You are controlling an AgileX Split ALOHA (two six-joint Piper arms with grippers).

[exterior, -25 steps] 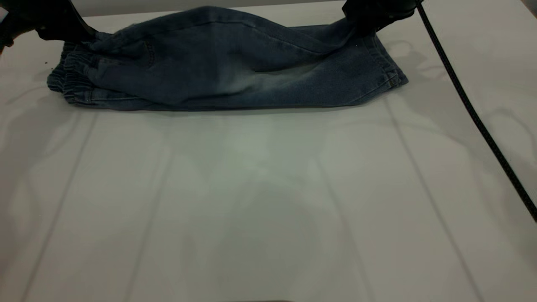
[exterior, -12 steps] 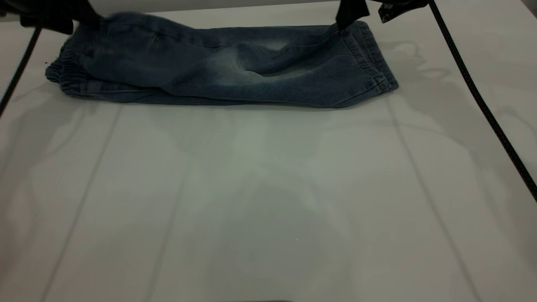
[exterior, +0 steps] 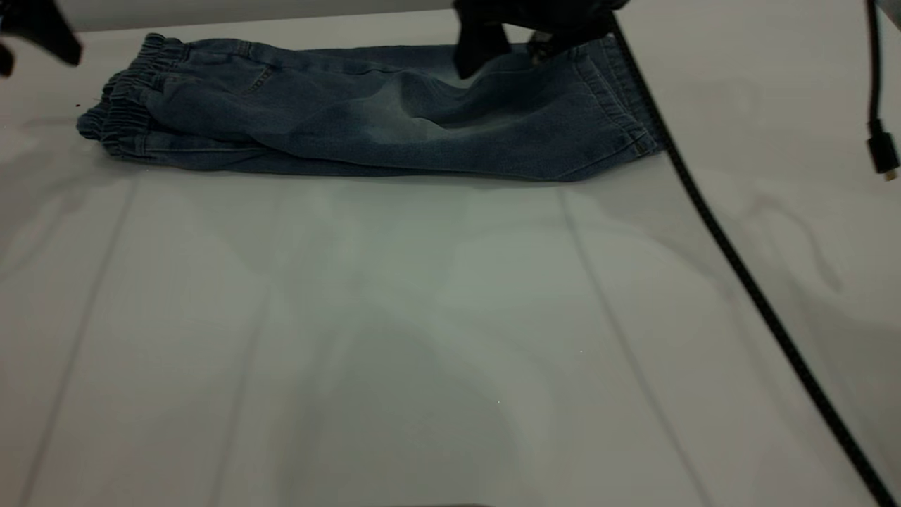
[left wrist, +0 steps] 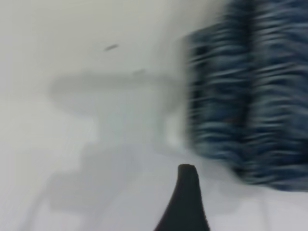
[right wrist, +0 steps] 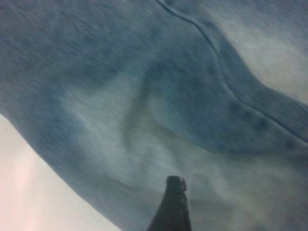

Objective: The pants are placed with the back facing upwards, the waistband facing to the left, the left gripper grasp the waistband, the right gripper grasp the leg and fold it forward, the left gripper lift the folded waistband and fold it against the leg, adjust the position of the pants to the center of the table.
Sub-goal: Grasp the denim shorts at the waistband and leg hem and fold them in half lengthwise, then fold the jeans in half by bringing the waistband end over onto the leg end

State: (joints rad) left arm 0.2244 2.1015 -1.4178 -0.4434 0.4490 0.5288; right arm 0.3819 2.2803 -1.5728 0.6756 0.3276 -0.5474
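Pale grey table (exterior: 422, 338) is carrying the pants (exterior: 380, 116), lying folded lengthwise along its far edge, the waistband (exterior: 123, 105) bunching at their left end. Off the waistband's left, the left gripper (exterior: 32, 32) is hanging apart, holding nothing. Over the pants' right half, the right gripper (exterior: 503, 46) is hovering; whether either gripper is open, I cannot tell.

The pants (exterior: 380, 116) are soft washed denim cloth with pale faded patches, and their waistband (exterior: 120, 105) is ruched and ribbed. The table (exterior: 422, 338) is smooth and matt. A braided black cable (exterior: 739, 267) crosses it at right.
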